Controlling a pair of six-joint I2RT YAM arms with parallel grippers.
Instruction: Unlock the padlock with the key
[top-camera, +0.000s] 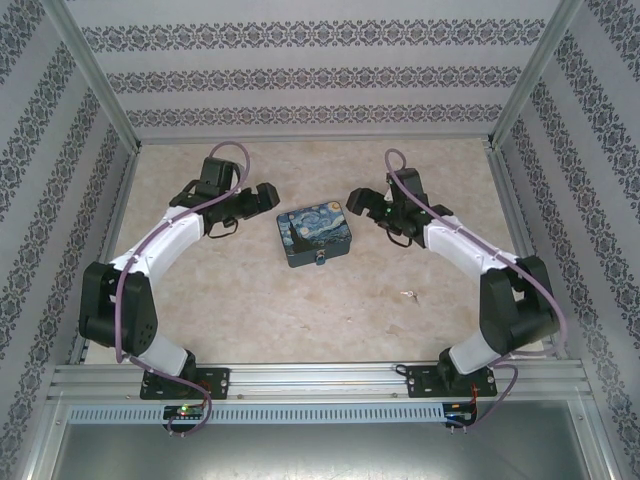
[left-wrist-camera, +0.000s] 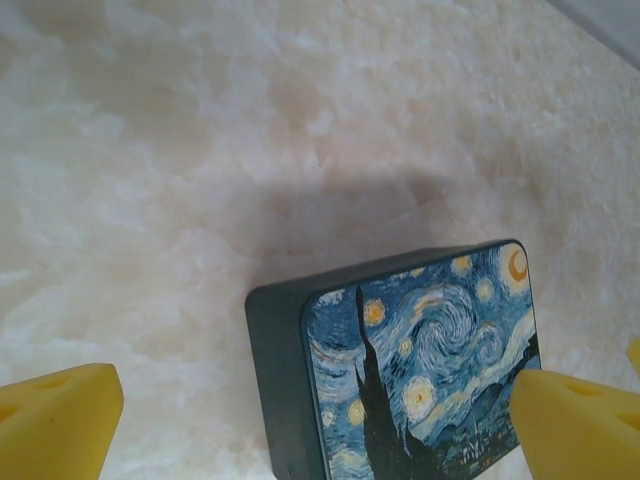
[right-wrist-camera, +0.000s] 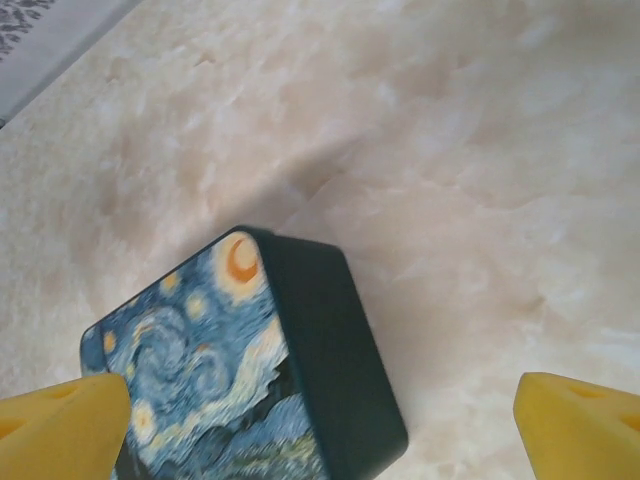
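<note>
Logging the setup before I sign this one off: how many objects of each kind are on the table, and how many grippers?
Tin: 1
Padlock: 1, tiny, at the tin's near edge
Key: 1, a small silvery speck right of the tin
Grippers: 2, left gripper and right gripper, both open
Total: 5

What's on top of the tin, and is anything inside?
Nothing rests on the tin; its lid bears just the starry-night picture. The lid is closed, so the inside is hidden. The padlock sits at its near side, not on top.
</note>
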